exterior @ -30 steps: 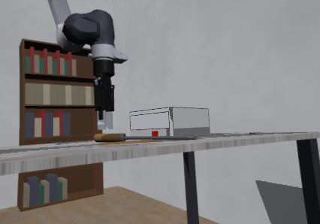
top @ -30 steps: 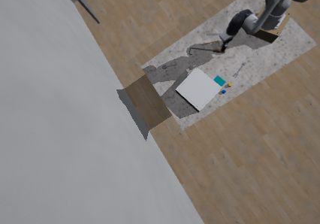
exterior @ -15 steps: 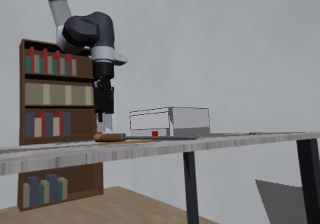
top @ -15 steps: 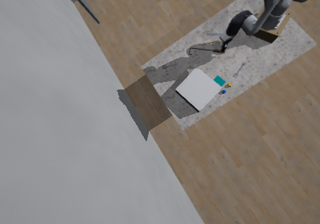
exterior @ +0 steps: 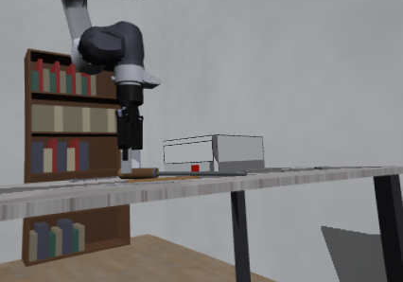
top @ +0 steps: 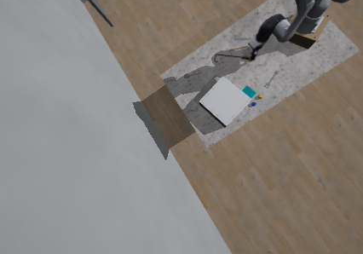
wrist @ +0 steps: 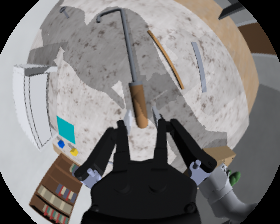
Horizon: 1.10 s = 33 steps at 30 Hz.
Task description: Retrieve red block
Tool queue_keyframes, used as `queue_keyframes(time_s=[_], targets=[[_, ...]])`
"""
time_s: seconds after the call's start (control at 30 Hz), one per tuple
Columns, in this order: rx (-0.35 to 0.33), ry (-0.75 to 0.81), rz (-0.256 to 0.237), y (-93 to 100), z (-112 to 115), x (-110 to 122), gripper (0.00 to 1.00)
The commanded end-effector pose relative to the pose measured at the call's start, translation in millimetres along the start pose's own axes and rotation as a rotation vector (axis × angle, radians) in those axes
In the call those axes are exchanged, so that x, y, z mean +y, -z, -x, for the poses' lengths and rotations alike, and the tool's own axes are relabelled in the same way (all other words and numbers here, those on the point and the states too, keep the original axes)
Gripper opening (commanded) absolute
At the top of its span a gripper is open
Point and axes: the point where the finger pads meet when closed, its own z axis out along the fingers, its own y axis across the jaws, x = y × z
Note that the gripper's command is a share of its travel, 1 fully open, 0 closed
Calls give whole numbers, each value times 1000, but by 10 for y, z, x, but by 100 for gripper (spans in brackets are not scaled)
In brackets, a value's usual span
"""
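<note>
The red block (exterior: 195, 167) sits under the white cabinet (top: 226, 101) (exterior: 236, 151) (wrist: 31, 103), seen only in the exterior view. The teal square (top: 249, 92) (wrist: 66, 128) lies on the table next to the cabinet. A hooked rod tool with a wooden handle (exterior: 139, 172) (wrist: 139, 99) (top: 230, 55) lies flat on the table, its hook end pointing away from me. My gripper (top: 251, 57) (exterior: 129, 165) (wrist: 142, 113) is lowered over the handle, partly open, one finger on each side of it. I see small gaps between the fingers and the handle.
A small yellow piece (top: 260, 96) (wrist: 74, 151) and a blue piece (top: 254, 104) (wrist: 59, 143) lie by the teal square. A wrench (top: 271, 79), a wooden stick (wrist: 165, 59) and a grey bar (wrist: 199, 66) lie on the table. A bookshelf (exterior: 71, 116) stands behind.
</note>
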Motion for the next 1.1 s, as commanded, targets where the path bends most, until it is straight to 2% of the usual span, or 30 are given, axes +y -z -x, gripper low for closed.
queue_keyframes(time_s=[0.0, 0.43, 1.07], targets=[[7, 5, -11, -20, -40, -33, 34], [7, 5, -11, -152, -41, -35, 34], [7, 5, -11, -179, -41, -35, 34]])
